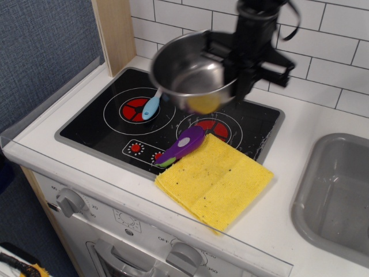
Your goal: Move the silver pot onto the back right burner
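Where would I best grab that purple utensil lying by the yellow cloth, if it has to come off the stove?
Judging by its pose, grip the purple utensil across its narrower lower-left part, coming straight down from above. It lies flat and diagonal, its upper end resting on the yellow cloth, so side access is poor. The hand is busy now, holding the silver pot above the back right burner.

Bright, even lighting. Motion blur smears the shiny round steel pot [193, 72] and black gripper [242, 74]; static surroundings remain sharp.
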`<state>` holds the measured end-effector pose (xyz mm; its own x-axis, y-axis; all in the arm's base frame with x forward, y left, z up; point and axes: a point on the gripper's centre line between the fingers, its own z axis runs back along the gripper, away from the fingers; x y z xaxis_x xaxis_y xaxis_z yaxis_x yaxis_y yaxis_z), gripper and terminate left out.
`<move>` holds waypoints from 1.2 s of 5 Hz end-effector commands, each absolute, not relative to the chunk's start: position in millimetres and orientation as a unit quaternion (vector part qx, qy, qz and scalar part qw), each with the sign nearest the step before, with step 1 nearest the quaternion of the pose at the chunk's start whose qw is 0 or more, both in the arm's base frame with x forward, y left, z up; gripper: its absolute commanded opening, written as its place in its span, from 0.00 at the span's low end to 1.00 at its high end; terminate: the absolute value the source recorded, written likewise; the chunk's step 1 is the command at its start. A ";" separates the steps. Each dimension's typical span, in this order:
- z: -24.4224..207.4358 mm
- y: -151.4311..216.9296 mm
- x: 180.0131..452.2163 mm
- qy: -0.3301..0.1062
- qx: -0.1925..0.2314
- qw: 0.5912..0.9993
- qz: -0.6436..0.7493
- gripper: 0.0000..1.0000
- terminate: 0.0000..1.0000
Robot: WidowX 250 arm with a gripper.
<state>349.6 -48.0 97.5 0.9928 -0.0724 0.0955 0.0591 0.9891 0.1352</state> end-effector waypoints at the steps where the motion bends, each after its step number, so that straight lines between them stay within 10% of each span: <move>1: 125.1 -79.5 377.7 -0.086 0.044 0.993 -0.060 0.00 0.00; 6: 65.9 -83.8 378.2 -0.014 0.093 0.993 -0.077 0.00 0.00</move>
<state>377.2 -81.0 34.6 0.9859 -0.1518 -0.0704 0.1627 0.9682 0.1899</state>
